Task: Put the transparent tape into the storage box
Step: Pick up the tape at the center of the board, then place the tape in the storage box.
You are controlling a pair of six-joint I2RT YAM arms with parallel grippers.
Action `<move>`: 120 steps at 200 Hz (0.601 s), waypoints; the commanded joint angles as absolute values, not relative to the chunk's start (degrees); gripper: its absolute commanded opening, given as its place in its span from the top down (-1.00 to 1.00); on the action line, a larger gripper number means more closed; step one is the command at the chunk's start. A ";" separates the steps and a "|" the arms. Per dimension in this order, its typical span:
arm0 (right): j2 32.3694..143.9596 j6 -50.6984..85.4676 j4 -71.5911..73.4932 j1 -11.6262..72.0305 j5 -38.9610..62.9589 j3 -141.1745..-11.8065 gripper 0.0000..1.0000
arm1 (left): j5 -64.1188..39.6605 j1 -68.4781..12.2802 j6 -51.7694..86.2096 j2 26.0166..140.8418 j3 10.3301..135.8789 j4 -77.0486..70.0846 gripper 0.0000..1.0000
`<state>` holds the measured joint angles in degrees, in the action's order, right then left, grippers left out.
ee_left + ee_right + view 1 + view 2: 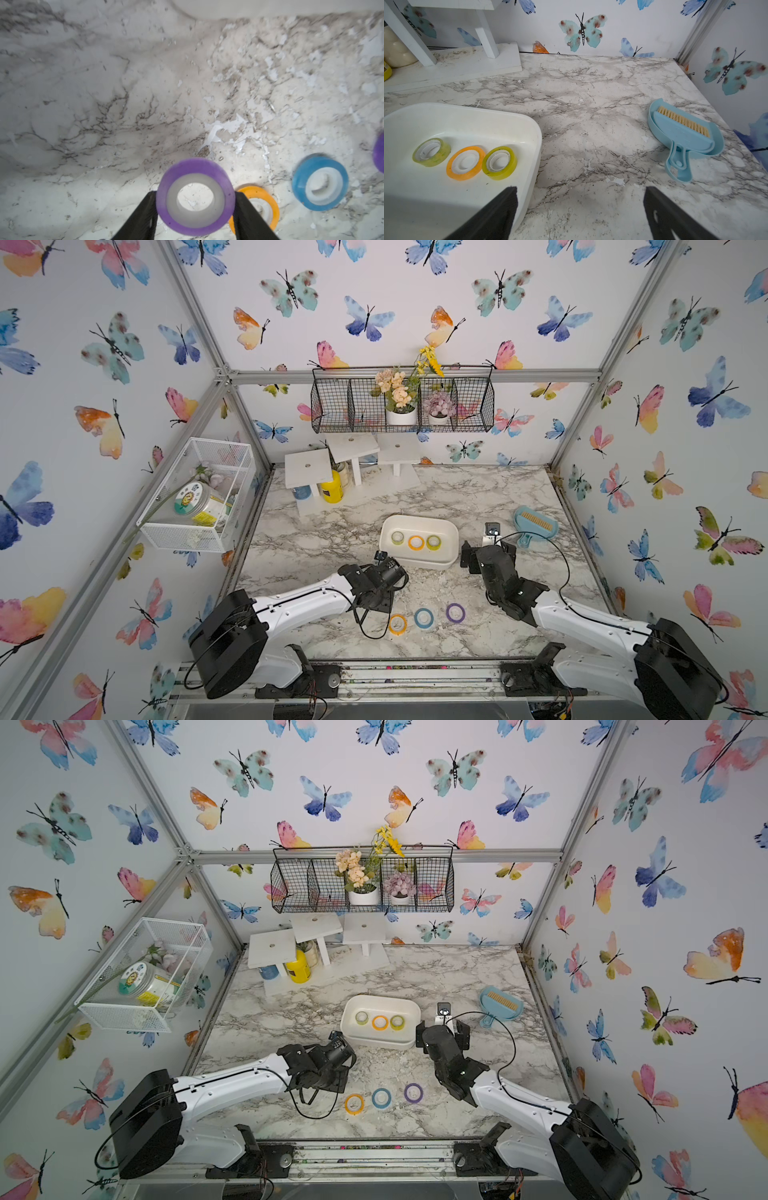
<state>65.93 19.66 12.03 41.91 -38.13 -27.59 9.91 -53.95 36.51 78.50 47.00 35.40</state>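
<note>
**Three rolls boxed, four left**

A purple tape roll (193,168) is pinched in the left jaws, above the worktop (104,83) and short of the storage box (417,517). Three rolls (466,164) lie inside it. Three loose rolls (424,618) sit near the front edge. The right jaws stand spread, empty.
</note>
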 commanded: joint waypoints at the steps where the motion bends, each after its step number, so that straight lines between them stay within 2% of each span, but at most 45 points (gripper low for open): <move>1: 64.57 20.48 11.34 41.51 -40.69 -28.31 -1.00 | 13.28 -53.22 33.66 79.15 51.90 38.69 -0.14; 57: 63.87 20.57 11.43 41.53 -41.04 -27.95 -1.00 | 14.45 -50.75 26.40 87.60 66.07 37.69 -0.14; 120: 63.76 20.65 11.45 41.50 -40.87 -27.95 -1.00 | 13.65 -45.31 20.30 98.47 75.65 34.68 -0.13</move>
<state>64.49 19.92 12.03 41.91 -39.18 -27.59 12.45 -47.18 24.25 95.39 73.06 35.79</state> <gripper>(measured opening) 0.999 0.564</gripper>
